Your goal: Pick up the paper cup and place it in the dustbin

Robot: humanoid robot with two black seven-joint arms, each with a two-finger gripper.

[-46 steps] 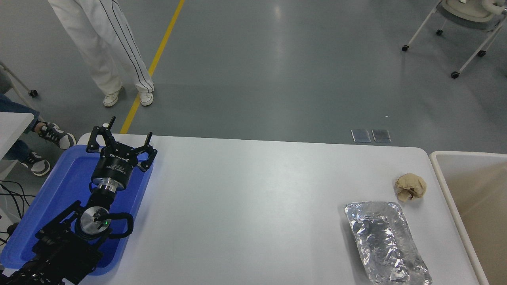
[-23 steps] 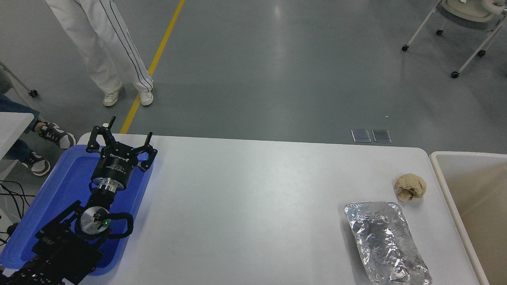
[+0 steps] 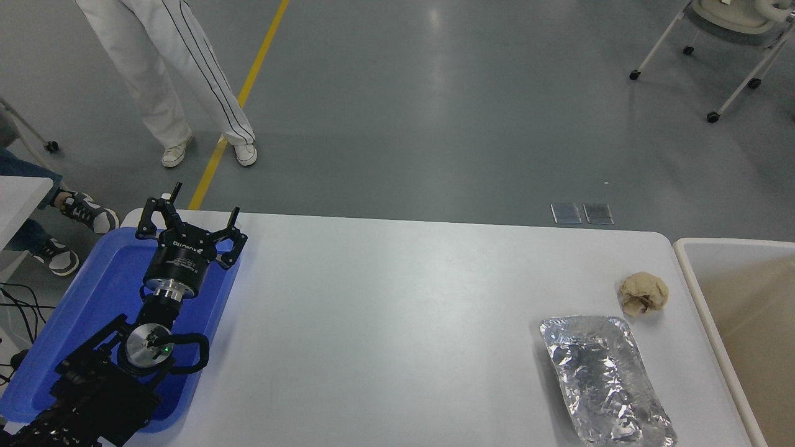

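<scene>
The paper cup is not in view. The dustbin (image 3: 694,292), with a thick white rim and beige inner walls, stands against the table's right end and runs off the picture's right edge. My left gripper (image 3: 202,202) is parked open and empty over the blue tray at the table's far left corner. My right arm and gripper are out of view.
A crumpled tan paper ball (image 3: 643,293) lies near the table's right end. A crinkled silver foil tray (image 3: 604,379) lies in front of it. A shallow blue tray (image 3: 93,298) sits at the left under my left arm. A person's legs (image 3: 168,74) stand beyond the table's far left.
The person beyond the table has stepped a little to the right. Nothing on the table has moved, and my left arm has stayed still.
</scene>
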